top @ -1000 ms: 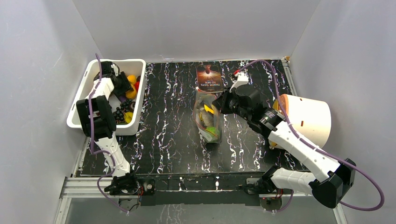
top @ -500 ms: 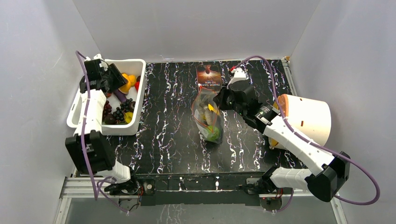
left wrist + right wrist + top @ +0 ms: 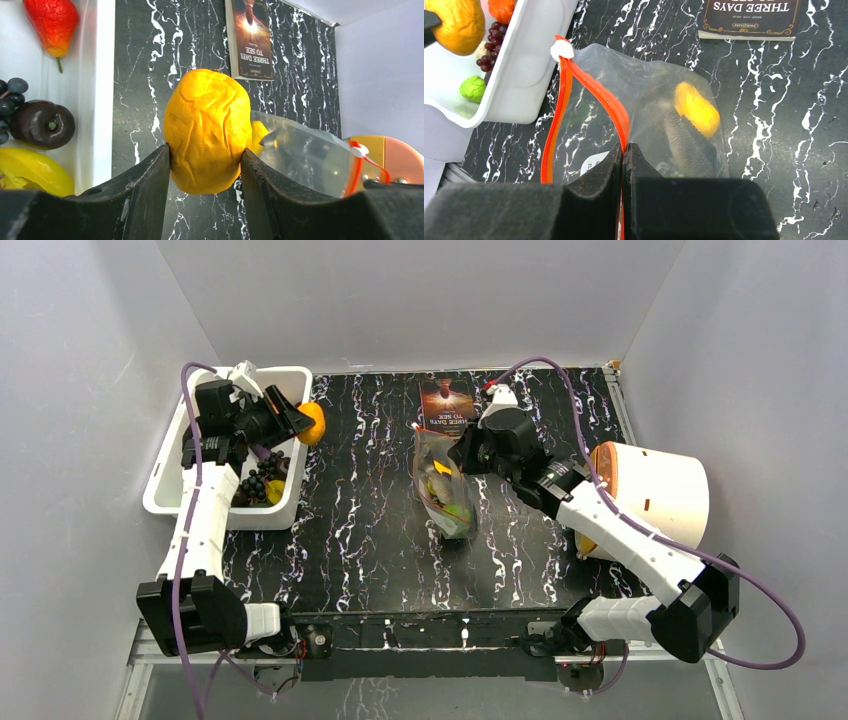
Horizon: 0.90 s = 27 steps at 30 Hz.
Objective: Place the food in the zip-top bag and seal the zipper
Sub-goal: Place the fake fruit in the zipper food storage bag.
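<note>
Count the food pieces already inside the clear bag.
3: a yellow piece, a dark scaly piece beside it, a green piece at the bag's near end; others may be hidden.

The left gripper [image 3: 301,421] lifts a yellow-orange fruit [image 3: 207,130] out of the white tub [image 3: 283,371], toward 3 o'clock; it now hangs above the rim.

We read "THREE DAYS TO SEE" in pale capitals on a dark booklet [image 3: 254,42] lying on the counter [image 3: 350,520]. The print on the white label [image 3: 591,164] of the zip-top bag [image 3: 659,95] is too small for us to read.
</note>
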{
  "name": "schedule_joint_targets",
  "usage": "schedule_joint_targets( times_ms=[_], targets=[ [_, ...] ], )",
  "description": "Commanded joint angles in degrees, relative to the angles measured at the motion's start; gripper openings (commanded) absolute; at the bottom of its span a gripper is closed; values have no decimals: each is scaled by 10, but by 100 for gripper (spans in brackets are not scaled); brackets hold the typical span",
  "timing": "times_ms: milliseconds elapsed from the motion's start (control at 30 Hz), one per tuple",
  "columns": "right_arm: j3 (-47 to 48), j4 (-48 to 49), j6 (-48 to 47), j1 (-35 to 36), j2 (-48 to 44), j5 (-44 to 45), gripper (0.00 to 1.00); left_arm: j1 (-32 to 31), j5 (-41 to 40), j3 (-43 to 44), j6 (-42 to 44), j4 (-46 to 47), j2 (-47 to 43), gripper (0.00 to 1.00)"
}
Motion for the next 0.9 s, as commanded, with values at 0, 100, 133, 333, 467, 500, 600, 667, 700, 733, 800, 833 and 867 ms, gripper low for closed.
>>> schedule_joint_targets(
  times_ms=[0, 100, 133, 333, 467, 500, 600, 667, 700, 733, 800, 833, 867],
  targets=[
    [34, 44, 2, 0, 12, -26, 0, -3, 45, 26, -10, -5, -35, 21],
    [37, 40, 1, 1, 16, -18, 0, -8, 76, 25, -24, 9, -36, 20],
    [37, 40, 2, 1, 17, -17, 0, -11, 86, 22, -30, 18, -38, 20],
    [42, 50, 0, 1, 31, -41, 0, -42, 138, 12, -59, 51, -34, 20],
    [44, 56, -8, 0, 34, -55, 0, -66, 168, 8, -71, 66, -31, 20],
    [44, 58, -9, 1, 35, -61, 0, -74, 175, 7, -76, 72, -31, 20],
    [46, 66, -6, 1, 34, -74, 0, -97, 193, -1, -100, 95, -36, 20],
    [51, 70, -3, 0, 37, -83, 0, -110, 207, -5, -121, 113, -39, 20],
    [54, 71, -3, 0, 38, -85, 0, -118, 207, -7, -130, 120, -41, 20],
    [56, 71, -1, 0, 40, -88, 0, -127, 201, -10, -138, 127, -45, 20],
    [58, 75, 3, 0, 44, -92, 0, -148, 183, -15, -150, 133, -53, 20],
    [59, 77, 7, 0, 46, -92, 0, -158, 174, -18, -155, 135, -57, 20],
    [58, 79, 14, 0, 47, -92, 0, -166, 167, -22, -162, 139, -60, 20]
  ],
)
